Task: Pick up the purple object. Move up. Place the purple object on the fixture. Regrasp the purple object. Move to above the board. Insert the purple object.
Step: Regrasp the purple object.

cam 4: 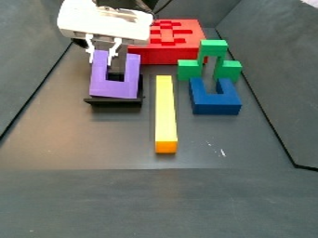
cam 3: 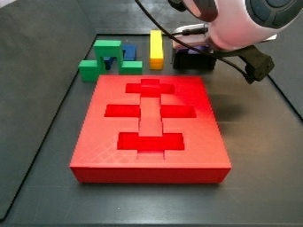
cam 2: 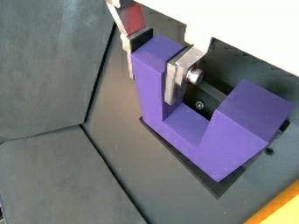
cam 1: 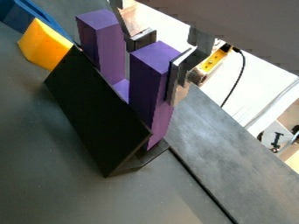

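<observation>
One prong of the purple object [cam 4: 114, 76] sits between the silver plates of the gripper [cam 4: 110, 54]; jaws appear closed on that prong in both wrist views, one finger [cam 2: 181, 75] flat against its side. Purple object standing prongs up on the fixture [cam 4: 114, 99], base down on the plate, beside the dark bracket wall [cam 1: 100, 118].

Step in hand, as judged: regrasp on the fixture, with the placement done. Cannot tell whether clamping force is full or the plates merely touch.

Next move calls for:
- firm closure on the prong, then a straight vertical lift clear of the bracket wall;
- travel to above the board [cam 3: 151, 124], well apart from the fixture;
- alignment of the U-shape with a dark-red cutout [cam 3: 151, 111] before descent.

Surroundings:
- yellow bar [cam 4: 165, 112] lying just beside the fixture;
- green block [cam 4: 214, 58] resting beside the blue block [cam 4: 214, 96], beyond the yellow bar;
- none of these on the direct line to the board, as far as visible.

Risk: tilting of the piece if gripped off-centre on a single prong.
</observation>
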